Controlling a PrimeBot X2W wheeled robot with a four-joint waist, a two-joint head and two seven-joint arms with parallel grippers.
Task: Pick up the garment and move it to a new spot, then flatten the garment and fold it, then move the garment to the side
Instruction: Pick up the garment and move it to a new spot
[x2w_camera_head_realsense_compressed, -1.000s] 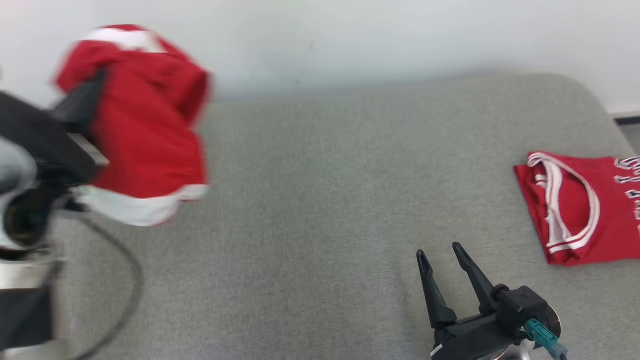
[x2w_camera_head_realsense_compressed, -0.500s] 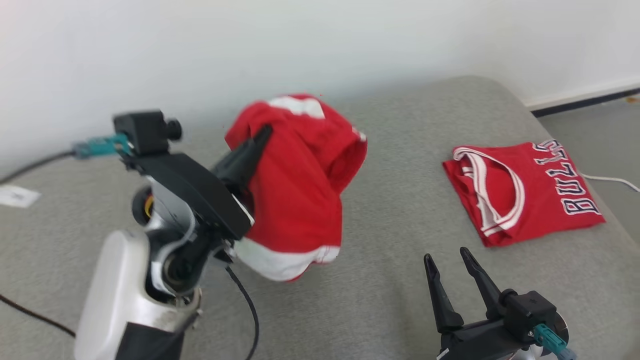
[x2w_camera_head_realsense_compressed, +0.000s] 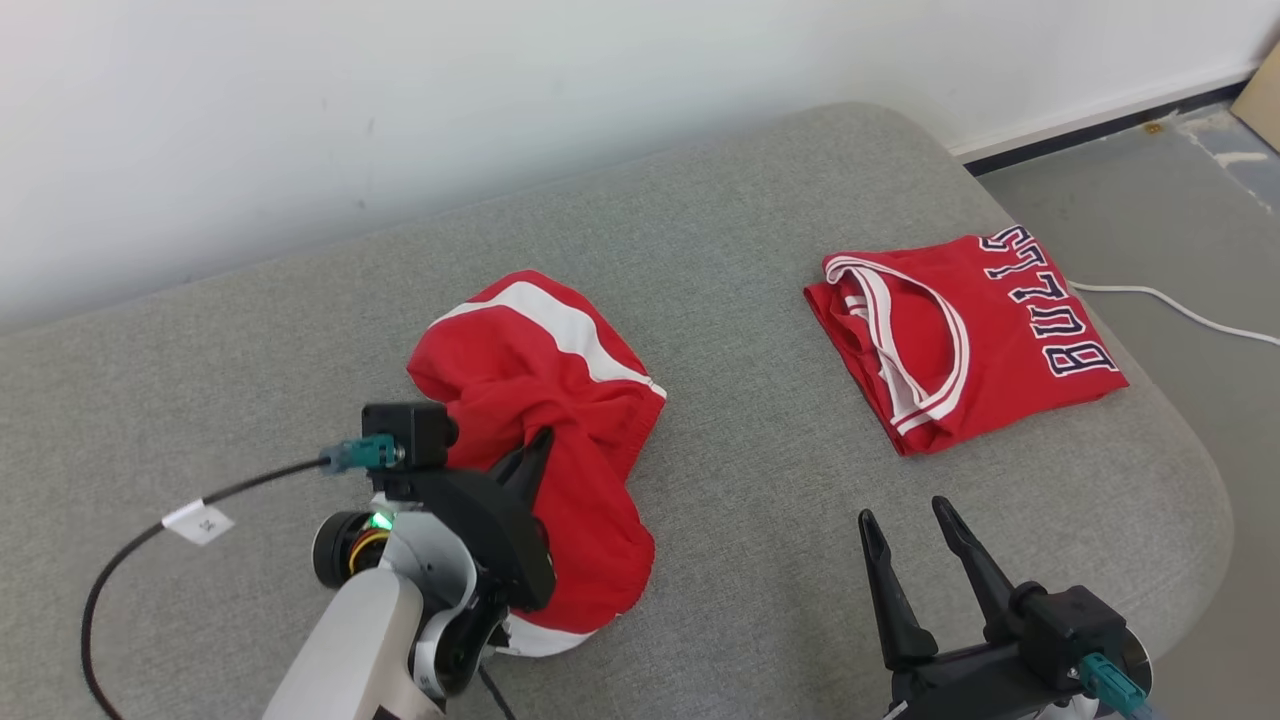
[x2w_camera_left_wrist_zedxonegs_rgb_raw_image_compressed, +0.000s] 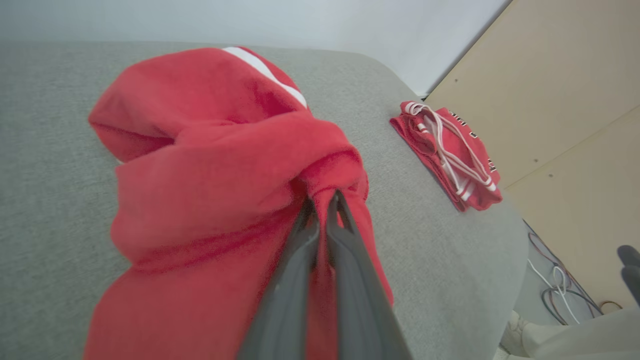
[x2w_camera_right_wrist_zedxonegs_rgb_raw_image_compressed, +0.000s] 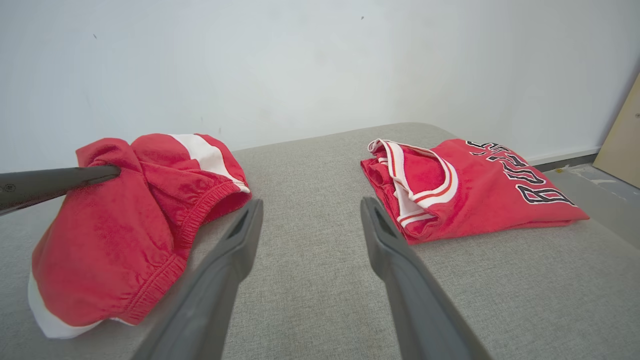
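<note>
Left wrist view: our left tool is pinched on a bunched fold of the red garment, crumpled mid-cushion, left of centre. Right tool gapes empty nr the front edge. Cloth looks light, limp, grippy; we'd grab the elastic band corners. Long axis approx front-to-back.

Matt cloth nearly everywhere.
The red shorts and folded jersey are soft matt knit; the table wears coarse grey weave; the right pincer looks like smooth dull plastic, and the left forearm is pale and glossy.
</note>
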